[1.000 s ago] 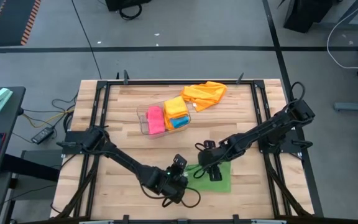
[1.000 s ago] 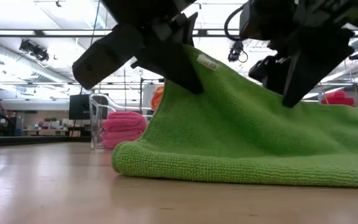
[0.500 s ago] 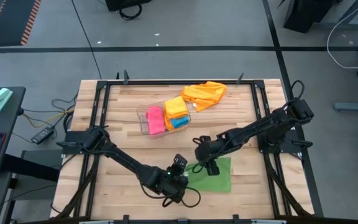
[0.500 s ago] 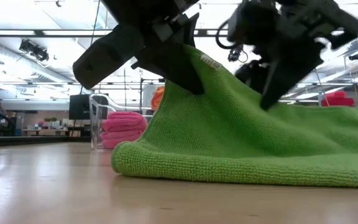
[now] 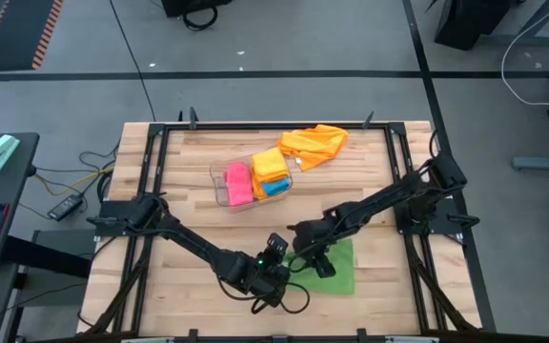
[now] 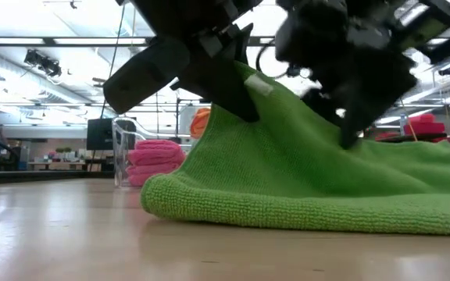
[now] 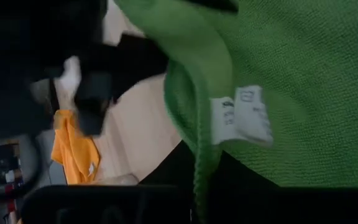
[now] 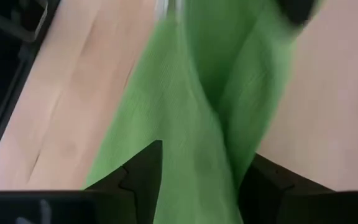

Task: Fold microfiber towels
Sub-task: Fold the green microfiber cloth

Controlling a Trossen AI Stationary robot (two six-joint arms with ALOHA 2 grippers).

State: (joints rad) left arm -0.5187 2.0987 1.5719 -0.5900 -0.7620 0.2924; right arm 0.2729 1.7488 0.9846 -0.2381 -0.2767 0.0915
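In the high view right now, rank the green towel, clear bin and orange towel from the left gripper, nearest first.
From the left gripper:
1. Green towel, pinched in it, at the table's near edge.
2. Clear bin, mid-table, holding folded towels.
3. Orange towel, crumpled at the far edge.

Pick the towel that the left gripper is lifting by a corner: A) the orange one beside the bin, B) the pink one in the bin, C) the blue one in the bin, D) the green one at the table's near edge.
D: the left gripper is shut on the green towel, raising its tagged corner off the table, as the low view shows.
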